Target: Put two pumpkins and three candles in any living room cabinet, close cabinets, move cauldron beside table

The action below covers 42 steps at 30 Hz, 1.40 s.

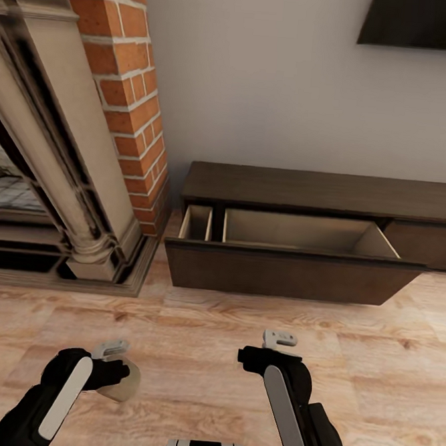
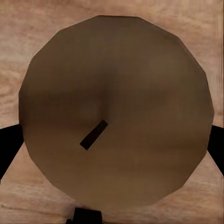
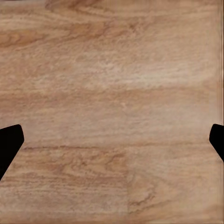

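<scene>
Candle in hand in front of an open cabinet drawer

The left gripper [image 1: 119, 370], at the lower left of the frame, has its jaws clenched on a beige candle [image 1: 122, 383]; the left wrist view looks straight onto the candle's round top [image 2: 116, 112] with its short dark wick [image 2: 93, 135]. The right gripper [image 1: 279, 339], lower centre-right, hangs over the wooden floor [image 1: 194, 328] with jaws released and nothing between them. The long dark cabinet [image 1: 333, 191] stands against the wall right of the brick fireplace [image 1: 126, 94], its wide drawer [image 1: 293, 272] pulled out, showing pale inner walls.
</scene>
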### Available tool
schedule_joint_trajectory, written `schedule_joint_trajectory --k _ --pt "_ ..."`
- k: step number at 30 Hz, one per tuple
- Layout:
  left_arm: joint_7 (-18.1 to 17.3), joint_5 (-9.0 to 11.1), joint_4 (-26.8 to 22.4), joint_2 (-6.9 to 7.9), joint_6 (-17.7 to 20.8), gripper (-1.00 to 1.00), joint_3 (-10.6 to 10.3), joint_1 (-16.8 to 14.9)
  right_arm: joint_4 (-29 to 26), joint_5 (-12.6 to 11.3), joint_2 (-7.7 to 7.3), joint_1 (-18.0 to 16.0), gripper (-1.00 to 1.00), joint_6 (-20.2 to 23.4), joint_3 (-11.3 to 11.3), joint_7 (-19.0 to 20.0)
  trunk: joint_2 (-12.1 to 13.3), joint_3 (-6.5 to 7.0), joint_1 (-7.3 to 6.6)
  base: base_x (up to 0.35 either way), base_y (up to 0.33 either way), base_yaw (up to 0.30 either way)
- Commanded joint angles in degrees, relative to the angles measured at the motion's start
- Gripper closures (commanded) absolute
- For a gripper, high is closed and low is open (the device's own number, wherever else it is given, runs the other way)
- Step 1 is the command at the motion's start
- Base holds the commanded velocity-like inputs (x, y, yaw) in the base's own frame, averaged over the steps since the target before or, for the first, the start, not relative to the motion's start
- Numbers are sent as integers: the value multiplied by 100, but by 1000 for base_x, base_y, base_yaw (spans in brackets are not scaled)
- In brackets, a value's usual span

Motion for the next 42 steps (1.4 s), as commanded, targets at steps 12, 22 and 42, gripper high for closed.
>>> schedule_joint_trajectory --k 12,22,42 --pt "63 67 -15 -7 20 100 150 -1 14 -84 1 -29 -100 146 -78 -63 14 207 -32 0 0 -253" --pt "63 64 -15 -21 20 100 141 -1 14 -94 1 -61 -100 151 -103 -63 28 370 -58 0 0 -237" --pt "63 76 -24 -39 20 100 126 -1 14 -156 1 -259 -100 147 -112 -55 55 767 -109 0 0 -256"
